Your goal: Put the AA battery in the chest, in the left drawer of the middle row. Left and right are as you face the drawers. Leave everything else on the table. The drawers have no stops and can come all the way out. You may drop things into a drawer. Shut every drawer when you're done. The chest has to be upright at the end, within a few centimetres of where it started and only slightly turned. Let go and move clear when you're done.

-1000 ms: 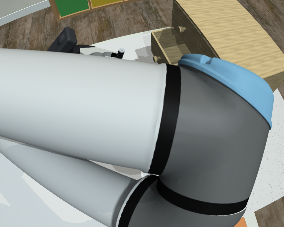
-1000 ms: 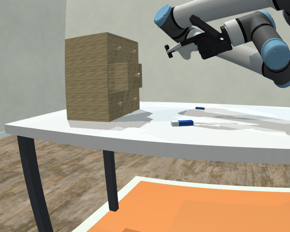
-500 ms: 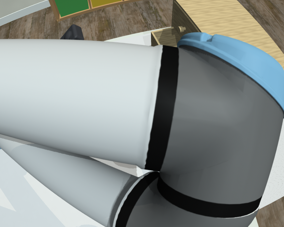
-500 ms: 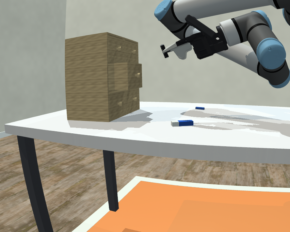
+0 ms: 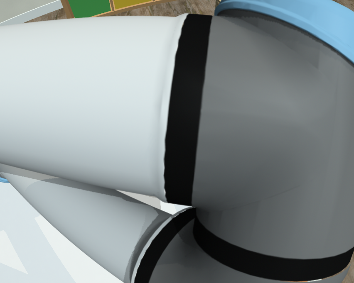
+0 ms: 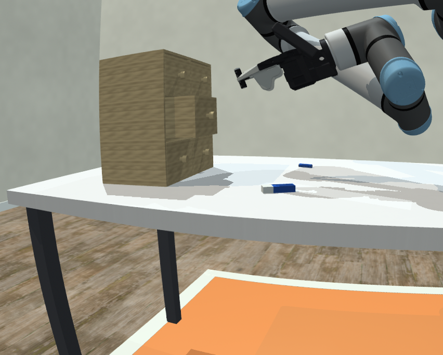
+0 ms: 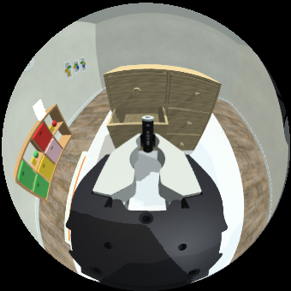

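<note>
The top view is filled mostly by the arm (image 5: 88, 88) (image 6: 343, 11); a corner of the coloured shelf unit (image 5: 67, 8) (image 7: 30, 139) shows at its upper edge. Refer to the exterior and wrist views for the fingers and the chest.

Fingers: narrow, closed on the AA battery (image 6: 242, 84) (image 7: 147, 133). The wrist view shows the black cylinder and its pale end cap between the tips of the gripper (image 6: 239, 78) (image 7: 147, 143); the exterior view shows it side-on, slightly tilted and raised above the worktop (image 6: 229, 220) (image 7: 233, 205), apart from the chest (image 6: 132, 118) (image 7: 184, 96).

Chest: upright, near the left corner of the worktop as the exterior view shows it. The left middle-row drawer (image 6: 203, 124) (image 7: 137, 137) is pulled out. The exterior view shows its side panel and how far its front projects; the wrist view shows part of its interior. The visible part of the right middle drawer (image 7: 189, 123) appears shut in the wrist view.

Loose items: the exterior view alone clearly shows the blue-and-white block (image 6: 278, 188), lying toward the near long edge, and the small blue cylinder (image 6: 304, 165), lying beyond it toward the far edge. Below the worktop, that view also shows the orange mat (image 6: 236, 314) on the floor.
</note>
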{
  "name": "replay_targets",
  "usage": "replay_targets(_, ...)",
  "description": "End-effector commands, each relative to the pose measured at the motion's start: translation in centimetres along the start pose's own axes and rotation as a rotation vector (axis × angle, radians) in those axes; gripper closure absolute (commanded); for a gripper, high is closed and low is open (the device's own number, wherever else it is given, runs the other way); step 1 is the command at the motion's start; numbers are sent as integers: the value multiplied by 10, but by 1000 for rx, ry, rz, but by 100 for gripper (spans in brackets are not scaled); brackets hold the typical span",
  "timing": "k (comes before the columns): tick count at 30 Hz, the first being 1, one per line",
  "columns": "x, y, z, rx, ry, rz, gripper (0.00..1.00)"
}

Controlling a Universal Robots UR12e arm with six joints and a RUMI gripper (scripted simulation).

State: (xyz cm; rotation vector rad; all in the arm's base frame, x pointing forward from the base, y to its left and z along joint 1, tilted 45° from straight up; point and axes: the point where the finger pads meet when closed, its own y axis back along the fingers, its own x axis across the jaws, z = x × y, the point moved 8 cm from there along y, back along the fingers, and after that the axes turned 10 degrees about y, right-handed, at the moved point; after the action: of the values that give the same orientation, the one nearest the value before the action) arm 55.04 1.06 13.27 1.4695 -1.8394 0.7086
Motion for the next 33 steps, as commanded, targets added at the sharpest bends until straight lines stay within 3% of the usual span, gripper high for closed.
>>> replay_targets(1,0,-14,-4,-3,-1,0,95)
replay_targets(33,5,-78,-27,-3,-1,0,95)
